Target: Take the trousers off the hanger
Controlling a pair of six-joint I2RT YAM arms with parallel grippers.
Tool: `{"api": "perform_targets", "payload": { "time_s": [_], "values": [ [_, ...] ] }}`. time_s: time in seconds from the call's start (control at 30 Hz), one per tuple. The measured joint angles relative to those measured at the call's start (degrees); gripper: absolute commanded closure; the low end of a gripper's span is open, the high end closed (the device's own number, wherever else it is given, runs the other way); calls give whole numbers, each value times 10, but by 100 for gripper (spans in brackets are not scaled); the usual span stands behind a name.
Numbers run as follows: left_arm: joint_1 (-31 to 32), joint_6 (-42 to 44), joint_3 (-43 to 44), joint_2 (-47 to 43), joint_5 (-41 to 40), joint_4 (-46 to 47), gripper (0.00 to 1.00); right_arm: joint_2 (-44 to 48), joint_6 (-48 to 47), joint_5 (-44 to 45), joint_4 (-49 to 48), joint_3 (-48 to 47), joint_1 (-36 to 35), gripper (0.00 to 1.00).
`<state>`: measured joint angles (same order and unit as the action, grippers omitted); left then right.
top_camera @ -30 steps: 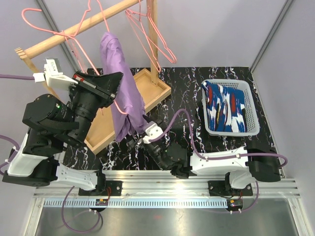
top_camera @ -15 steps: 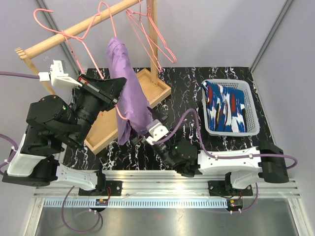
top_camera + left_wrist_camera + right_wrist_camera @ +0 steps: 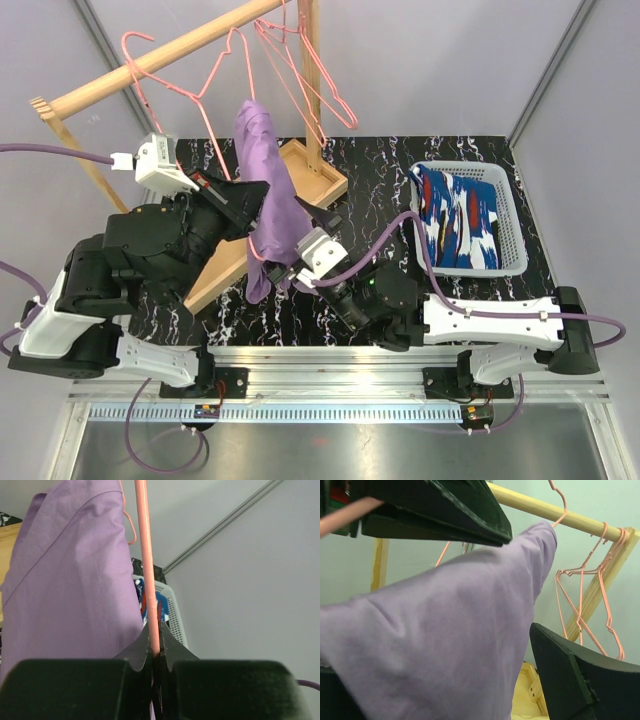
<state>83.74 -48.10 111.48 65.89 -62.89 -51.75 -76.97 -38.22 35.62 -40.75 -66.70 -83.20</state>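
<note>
The lilac-purple shorts hang draped over a pink wire hanger below the wooden rail. My left gripper is shut on the hanger's wire, which runs up from between its fingertips in the left wrist view. My right gripper is open around the lower part of the purple cloth. Its right finger shows, apart from the cloth; the left one is partly hidden behind it. The dark blue shorts with white and red splashes lie in the white basket.
A wooden clothes rack has a slanted rail, an upright post and a tray-like base. Several empty pink hangers hang on the rail. The table is black marble-patterned.
My left gripper has swung slightly right and down with the hanger, carrying the purple shorts to the right. My right arm has risen around the shorts' lower part.
</note>
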Motion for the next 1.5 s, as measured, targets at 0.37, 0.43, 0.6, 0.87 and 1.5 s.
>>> {"api": "perform_targets", "payload": {
  "time_s": [0.37, 0.43, 0.6, 0.87, 1.5],
  "values": [
    [-22, -6, 77, 48, 7, -116, 100, 24, -16, -44, 113, -36, 0, 40],
    [-43, -6, 86, 59, 24, -129, 100, 25, -19, -49, 128, -42, 0, 39],
    [-88, 0, 87, 74, 67, -157, 100, 24, -36, -45, 170, -54, 3, 38],
    [-130, 15, 88, 89, 125, -175, 100, 17, -76, -31, 199, -62, 3, 75],
    [-171, -1, -96, 35, 159, -171, 100, 7, -122, 105, 164, -65, 43, 100]
  ]
}}
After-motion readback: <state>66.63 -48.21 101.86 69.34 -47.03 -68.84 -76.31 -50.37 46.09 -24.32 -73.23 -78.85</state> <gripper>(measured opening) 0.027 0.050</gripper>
